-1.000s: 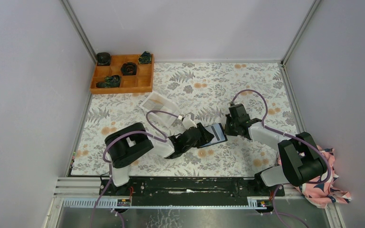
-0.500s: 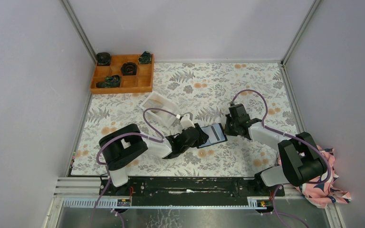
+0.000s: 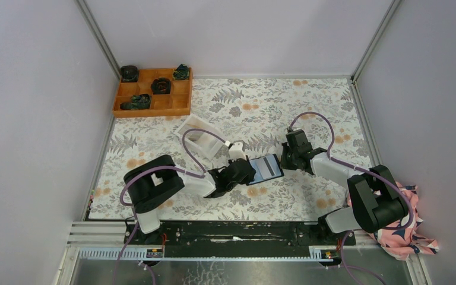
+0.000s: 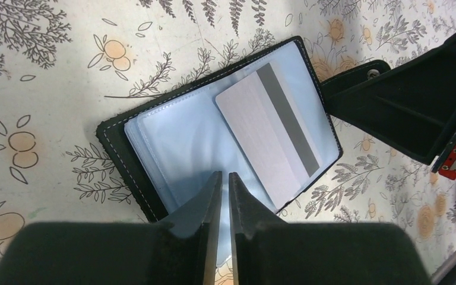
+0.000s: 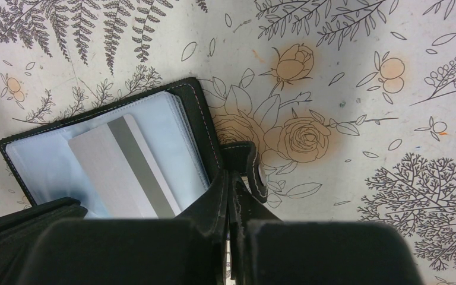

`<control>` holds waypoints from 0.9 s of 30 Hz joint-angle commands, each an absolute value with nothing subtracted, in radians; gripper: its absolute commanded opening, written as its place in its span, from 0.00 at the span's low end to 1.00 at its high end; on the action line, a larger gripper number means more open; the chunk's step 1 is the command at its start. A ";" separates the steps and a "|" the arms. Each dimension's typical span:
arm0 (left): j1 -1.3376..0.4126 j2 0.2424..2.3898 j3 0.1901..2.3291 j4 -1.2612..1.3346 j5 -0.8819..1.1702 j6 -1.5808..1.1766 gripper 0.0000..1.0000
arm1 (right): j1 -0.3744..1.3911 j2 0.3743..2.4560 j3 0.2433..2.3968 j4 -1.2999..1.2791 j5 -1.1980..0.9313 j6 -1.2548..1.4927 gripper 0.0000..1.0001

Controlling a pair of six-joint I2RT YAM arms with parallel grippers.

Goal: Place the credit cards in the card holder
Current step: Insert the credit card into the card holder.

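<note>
The card holder point(image 3: 268, 167) lies open on the floral table between both arms, its pale bluish inner face up point(image 4: 184, 130). A whitish-grey credit card point(image 4: 261, 136) with a grey stripe lies slanted on its clear sleeves; it also shows in the right wrist view point(image 5: 113, 172). I cannot tell if it sits inside a pocket. My left gripper point(image 4: 225, 174) is at the holder's near left edge point(image 3: 247, 172), jaws almost together with nothing between them. My right gripper point(image 5: 230, 173) is shut on the holder's black flap by the clasp tab point(image 5: 254, 172), at its right side point(image 3: 283, 161). No orange-yellow cards show.
A white plastic tray point(image 3: 199, 135) stands just behind the left gripper. An orange compartmented box point(image 3: 152, 92) with dark objects sits at the back left. A patterned cloth point(image 3: 409, 234) lies by the right arm's base. Grey walls enclose the table.
My left gripper has drawn back to the left, off the holder's inner face, so more of the pale face and card shows. The right arm has not moved.
</note>
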State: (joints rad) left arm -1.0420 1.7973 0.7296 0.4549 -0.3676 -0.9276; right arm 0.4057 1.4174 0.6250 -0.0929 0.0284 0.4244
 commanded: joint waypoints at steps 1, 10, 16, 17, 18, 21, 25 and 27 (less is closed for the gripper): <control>-1.059 1.811 0.764 0.385 -0.415 -0.800 0.13 | 0.406 1.410 0.627 -0.096 0.006 0.429 0.00; -1.094 1.870 0.838 0.344 -0.434 -0.696 0.00 | 0.406 1.410 0.624 -0.093 0.007 0.428 0.00; -1.110 1.907 0.876 0.317 -0.440 -0.670 0.00 | 0.405 1.410 0.623 -0.092 0.005 0.429 0.00; -1.111 1.914 0.877 0.315 -0.441 -0.670 0.00 | 0.405 1.410 0.622 -0.090 0.003 0.429 0.00; -1.111 1.917 0.879 0.317 -0.443 -0.670 0.00 | 0.405 1.410 0.622 -0.089 0.003 0.430 0.00; -1.111 1.926 0.885 0.323 -0.450 -0.670 0.00 | 0.406 1.411 0.618 -0.086 0.002 0.430 0.00; -1.112 1.936 0.899 0.330 -0.462 -0.669 0.02 | 0.406 1.410 0.614 -0.083 0.000 0.431 0.00; -1.112 1.938 0.909 0.330 -0.474 -0.666 0.04 | 0.406 1.410 0.612 -0.081 0.000 0.431 0.00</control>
